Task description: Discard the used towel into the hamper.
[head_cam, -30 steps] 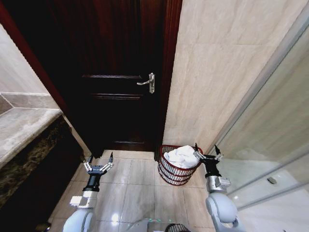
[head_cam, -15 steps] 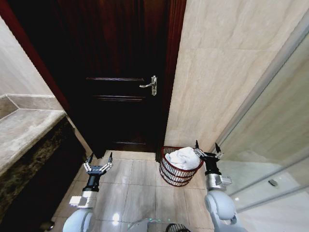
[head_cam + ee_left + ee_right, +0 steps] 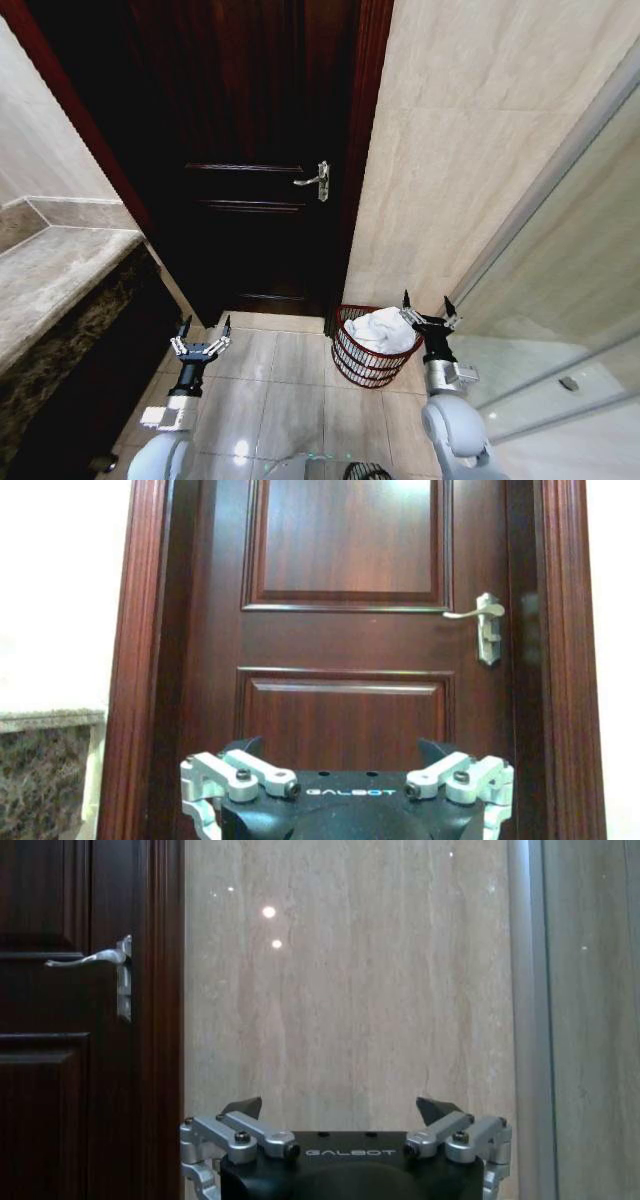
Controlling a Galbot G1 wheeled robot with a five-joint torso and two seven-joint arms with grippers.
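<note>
Our view drifts: against a second ago the door (image 3: 260,180) and its handle (image 3: 318,181) sit a touch lower and further right, and the whole scene shifts with them, so that is the camera moving, not the things. Both arms hold the same pose throughout. The left pincer (image 3: 201,335) hangs spread wide and empty over the floor tiles (image 3: 285,400) at seven o'clock. The right pincer (image 3: 427,311) stands just as wide, empty, right beside the hamper (image 3: 362,365) on its three-o'clock side. We judge the drop done: the towel (image 3: 380,329) lies bundled inside, white and crumpled, heaped just above the rim. The hamper itself is dark red wire, flaring upward, parked on the floor where door frame meets the wall (image 3: 470,150).
</note>
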